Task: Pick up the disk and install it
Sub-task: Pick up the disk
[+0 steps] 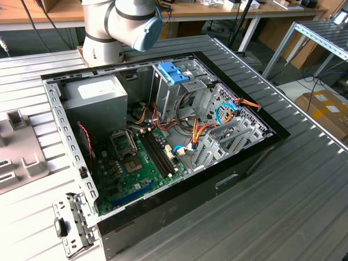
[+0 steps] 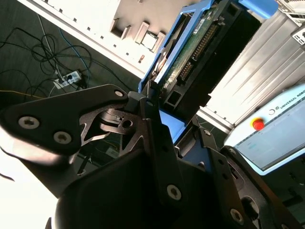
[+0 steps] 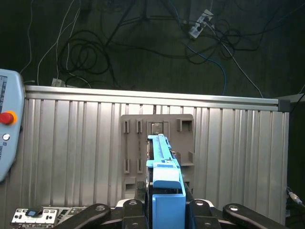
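Observation:
My gripper (image 3: pixel 166 207) is shut on the disk (image 3: pixel 162 157), a flat drive seen edge-on with bright blue side rails and a blue tab. In the second wrist view the disk (image 2: pixel 193 52) shows its green circuit board, its black connector end and a blue rail, clamped between the dark fingers of the gripper (image 2: pixel 174 125). The disk hangs above a grey holder plate (image 3: pixel 157 129) on the ribbed table. In the exterior view the open computer case (image 1: pixel 234 179) lies on the table, with a drive cage (image 1: pixel 228 130) at the exterior view's right.
Inside the case are a grey power-supply box (image 1: pixel 95 98), the green motherboard (image 1: pixel 136 163), orange and black cables (image 1: pixel 198 130) and a light-blue latch piece (image 1: pixel 173 72). The holder plate (image 1: pixel 22 152) lies at the exterior view's left. A teach pendant (image 3: pixel 7 129) rests beside the table.

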Tool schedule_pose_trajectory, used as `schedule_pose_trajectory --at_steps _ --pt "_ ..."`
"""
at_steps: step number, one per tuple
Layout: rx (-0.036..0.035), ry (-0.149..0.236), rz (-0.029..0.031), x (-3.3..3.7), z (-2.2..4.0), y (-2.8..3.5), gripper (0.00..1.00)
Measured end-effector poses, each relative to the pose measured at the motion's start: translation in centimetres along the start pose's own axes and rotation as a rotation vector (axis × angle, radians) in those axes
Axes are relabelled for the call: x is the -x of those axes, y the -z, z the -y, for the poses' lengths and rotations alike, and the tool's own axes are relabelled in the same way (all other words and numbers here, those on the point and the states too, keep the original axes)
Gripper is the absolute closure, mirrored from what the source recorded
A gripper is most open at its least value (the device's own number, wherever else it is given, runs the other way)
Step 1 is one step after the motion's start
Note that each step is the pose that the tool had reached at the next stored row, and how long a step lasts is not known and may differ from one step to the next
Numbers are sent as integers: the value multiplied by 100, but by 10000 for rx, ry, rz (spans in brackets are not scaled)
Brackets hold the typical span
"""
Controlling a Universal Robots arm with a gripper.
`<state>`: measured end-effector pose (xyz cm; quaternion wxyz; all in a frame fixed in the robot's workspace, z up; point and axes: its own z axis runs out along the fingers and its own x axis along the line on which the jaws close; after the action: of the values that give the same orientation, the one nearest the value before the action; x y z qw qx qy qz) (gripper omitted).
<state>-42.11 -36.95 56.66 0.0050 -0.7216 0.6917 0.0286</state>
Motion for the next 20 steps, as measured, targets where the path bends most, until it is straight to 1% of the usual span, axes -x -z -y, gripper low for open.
schedule_pose_trajectory --at_steps 5,9,20 --pt "0 0 0 -37 -1 -5 63" --pt "0 0 0 -88 -1 -11 63" --pt "0 0 0 -176 1 -17 63"
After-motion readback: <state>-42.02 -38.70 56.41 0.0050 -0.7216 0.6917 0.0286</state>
